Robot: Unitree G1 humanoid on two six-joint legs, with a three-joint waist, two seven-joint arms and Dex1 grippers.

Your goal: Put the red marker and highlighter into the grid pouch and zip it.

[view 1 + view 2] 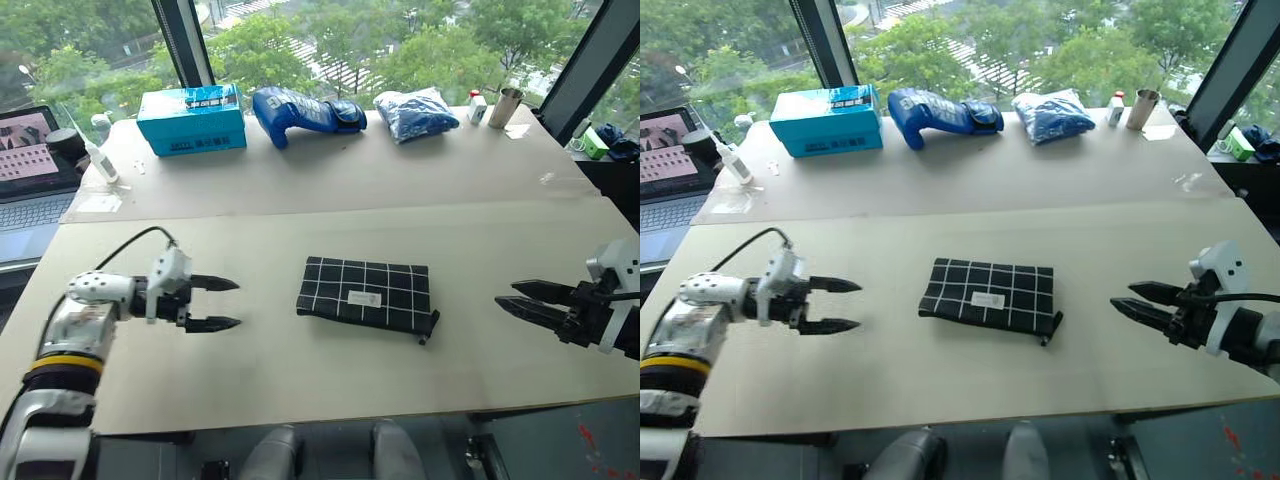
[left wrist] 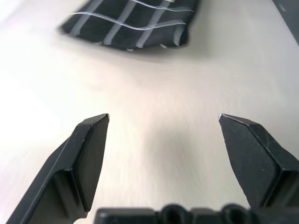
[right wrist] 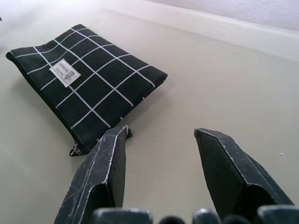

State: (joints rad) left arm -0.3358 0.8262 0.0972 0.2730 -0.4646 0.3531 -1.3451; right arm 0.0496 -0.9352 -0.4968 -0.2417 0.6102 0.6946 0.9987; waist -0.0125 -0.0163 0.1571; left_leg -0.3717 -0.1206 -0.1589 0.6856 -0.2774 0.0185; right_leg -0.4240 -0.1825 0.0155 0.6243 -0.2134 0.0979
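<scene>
The grid pouch [image 1: 365, 292] lies flat at the middle of the pale table, black with white lines, a small white label on top and its zipper pull [image 1: 428, 330] at the near right corner. My left gripper [image 1: 234, 303] hovers open to the left of the pouch, a short gap away, pointing toward it with nothing between its fingers [image 2: 91, 154]. My right gripper [image 1: 505, 293] hovers open to the right of the pouch, also pointing at it and empty. The right wrist view shows the pouch [image 3: 88, 79] just beyond the fingertips. The red marker and the highlighter are out of view.
Along the table's far edge by the window stand a teal box [image 1: 192, 118], a blue glove-like item [image 1: 305, 112], a blue bag [image 1: 415, 112] and a metal cup [image 1: 506, 106]. A laptop [image 1: 30, 160] and a white bottle [image 1: 100, 158] sit at the far left.
</scene>
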